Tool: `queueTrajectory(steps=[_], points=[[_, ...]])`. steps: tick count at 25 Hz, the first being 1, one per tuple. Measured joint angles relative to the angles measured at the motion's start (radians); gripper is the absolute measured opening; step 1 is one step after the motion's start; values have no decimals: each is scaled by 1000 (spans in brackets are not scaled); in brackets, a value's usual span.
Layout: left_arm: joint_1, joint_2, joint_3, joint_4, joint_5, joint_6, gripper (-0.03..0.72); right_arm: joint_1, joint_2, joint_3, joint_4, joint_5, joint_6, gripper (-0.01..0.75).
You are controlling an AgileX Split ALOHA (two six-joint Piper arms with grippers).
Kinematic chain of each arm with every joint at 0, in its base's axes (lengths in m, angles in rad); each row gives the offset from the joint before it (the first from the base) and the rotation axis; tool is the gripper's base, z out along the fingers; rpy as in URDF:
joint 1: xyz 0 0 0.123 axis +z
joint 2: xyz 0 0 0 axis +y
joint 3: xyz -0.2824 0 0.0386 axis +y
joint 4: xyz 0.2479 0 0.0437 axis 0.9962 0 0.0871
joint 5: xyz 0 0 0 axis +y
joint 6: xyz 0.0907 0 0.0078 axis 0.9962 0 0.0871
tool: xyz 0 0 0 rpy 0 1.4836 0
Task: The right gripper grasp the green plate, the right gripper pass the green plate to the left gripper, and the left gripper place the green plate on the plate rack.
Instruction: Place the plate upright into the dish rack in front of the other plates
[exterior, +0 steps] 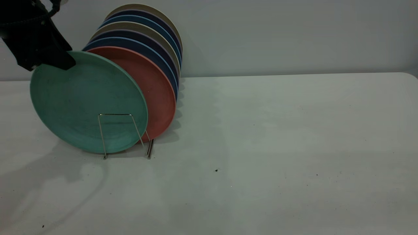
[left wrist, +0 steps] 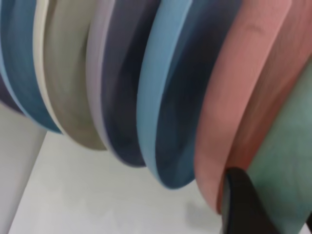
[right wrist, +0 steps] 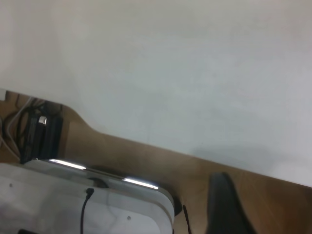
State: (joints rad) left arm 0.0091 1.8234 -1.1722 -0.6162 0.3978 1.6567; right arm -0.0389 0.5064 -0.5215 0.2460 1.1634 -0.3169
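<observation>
Green plate [exterior: 86, 101] stands on edge, tilted, at the front of the plate rack [exterior: 125, 135], behind the foremost wire loop and just ahead of the salmon-pink plate [exterior: 153, 88]. Left gripper [exterior: 54, 58] pinches the plate's upper rim at the exterior view's top left. Blue, purple-grey and beige plates [exterior: 143, 49] fill the rows behind. Right gripper [right wrist: 224, 204] points past the table [exterior: 261, 147] edge; fingers partly open
</observation>
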Motion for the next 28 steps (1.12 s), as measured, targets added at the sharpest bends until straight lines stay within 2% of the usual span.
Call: queueTrajectory(steps=[5,8,19,28], points=[[-13,0,0,-47,5,0,463,0,0,0,0,-1,-1,445],[-14,0,0,-51,20,0,489,0,0,0,0,-1,-1,445],[-18,0,0,-74,80,1,495,0,0,0,-1,-16,-14,445],[-97,-2,0,-151,48,85,495,0,0,0,-1,-16,-21,445]])
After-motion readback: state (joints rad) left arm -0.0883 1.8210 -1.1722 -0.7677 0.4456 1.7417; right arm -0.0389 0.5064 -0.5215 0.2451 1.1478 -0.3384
